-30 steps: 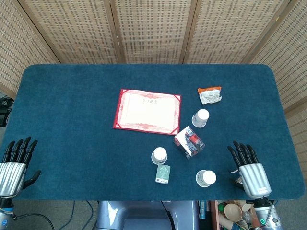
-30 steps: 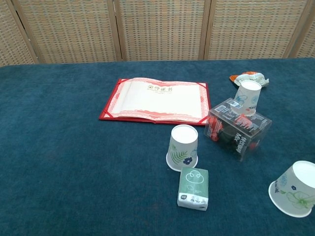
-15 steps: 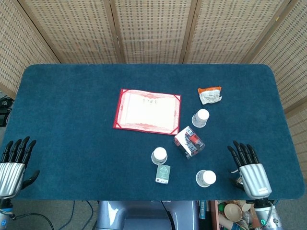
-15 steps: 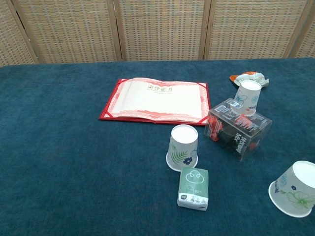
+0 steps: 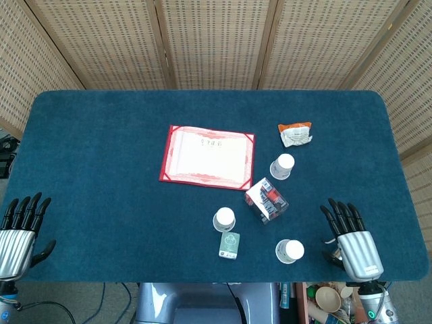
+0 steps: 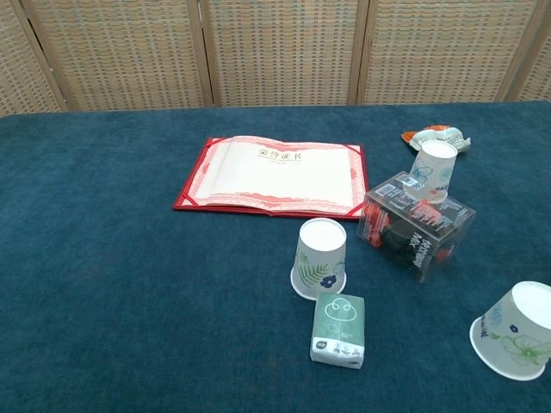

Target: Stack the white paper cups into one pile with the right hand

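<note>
Three white paper cups with leaf prints stand upside down and apart on the blue table. One cup point(image 5: 224, 219) point(image 6: 319, 258) is near the middle front, another cup point(image 5: 283, 166) point(image 6: 433, 169) stands behind the clear box, and a third cup point(image 5: 289, 251) point(image 6: 518, 342) is at the front right. My right hand point(image 5: 352, 237) hovers open above the table's front right edge, just right of the third cup, holding nothing. My left hand point(image 5: 17, 233) hovers open above the front left edge, far from the cups. Neither hand shows in the chest view.
A red-bordered certificate folder point(image 5: 207, 156) point(image 6: 274, 175) lies open at the centre. A clear plastic box point(image 5: 266, 200) point(image 6: 417, 225) sits between the cups. A green tissue pack point(image 5: 229, 245) point(image 6: 337, 329) lies before the middle cup. An orange-white snack packet point(image 5: 295, 133) point(image 6: 436, 137) is at the back right.
My left hand has not moved. The right hand and the cups have not moved.
</note>
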{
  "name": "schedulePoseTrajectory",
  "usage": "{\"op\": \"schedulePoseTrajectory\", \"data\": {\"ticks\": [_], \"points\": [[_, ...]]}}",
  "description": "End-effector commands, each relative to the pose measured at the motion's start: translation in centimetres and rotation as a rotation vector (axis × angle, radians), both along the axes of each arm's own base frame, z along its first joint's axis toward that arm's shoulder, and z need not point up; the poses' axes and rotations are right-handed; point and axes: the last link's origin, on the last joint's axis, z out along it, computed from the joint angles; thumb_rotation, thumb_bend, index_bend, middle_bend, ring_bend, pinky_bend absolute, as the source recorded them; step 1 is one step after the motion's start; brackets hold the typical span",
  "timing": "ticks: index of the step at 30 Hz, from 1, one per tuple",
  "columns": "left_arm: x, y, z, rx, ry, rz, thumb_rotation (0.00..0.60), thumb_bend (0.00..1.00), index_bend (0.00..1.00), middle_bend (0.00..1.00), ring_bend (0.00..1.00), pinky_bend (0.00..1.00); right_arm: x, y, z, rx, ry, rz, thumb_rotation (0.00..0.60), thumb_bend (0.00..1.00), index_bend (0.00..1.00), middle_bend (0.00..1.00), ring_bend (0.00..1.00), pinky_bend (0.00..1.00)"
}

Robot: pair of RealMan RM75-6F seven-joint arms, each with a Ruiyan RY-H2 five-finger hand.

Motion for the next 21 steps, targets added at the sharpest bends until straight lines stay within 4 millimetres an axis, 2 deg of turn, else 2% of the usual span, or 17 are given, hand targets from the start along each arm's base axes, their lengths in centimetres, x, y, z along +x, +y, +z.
{"op": "schedulePoseTrajectory", "data": {"ticks": [1,5,8,21], "points": [[0.0,0.0,0.0,0.0,-0.001,0.001,0.6,0.27,0.0,0.0,0.0,0.0,0.3,0.0,0.0,0.005,-0.021,0.01,0.6,0.09,0.04,0.0,0.0,0.0],[0.0,0.0,0.2,0.006,-0.008,0.001,0.6,0.27,0.0,0.0,0.0,0.0,0.7,0.2,0.1,0.022,-0.072,0.017,0.6,0.09,0.19,0.0,0.0,0.0],[0.0,0.0,0.3,0.007,-0.011,0.001,0.6,0.27,0.0,0.0,0.0,0.0,1.1,0.3,0.2,0.054,-0.094,0.007,0.6,0.09,0.24,0.0,0.0,0.0],[0.1,-0.2,0.7,0.01,-0.022,-0.008,0.6,0.27,0.0,0.0,0.0,0.0,4.9,0.8,-0.1,0.201,-0.112,0.008,0.6,0.09,0.29,0.0,0.0,0.0]]}}
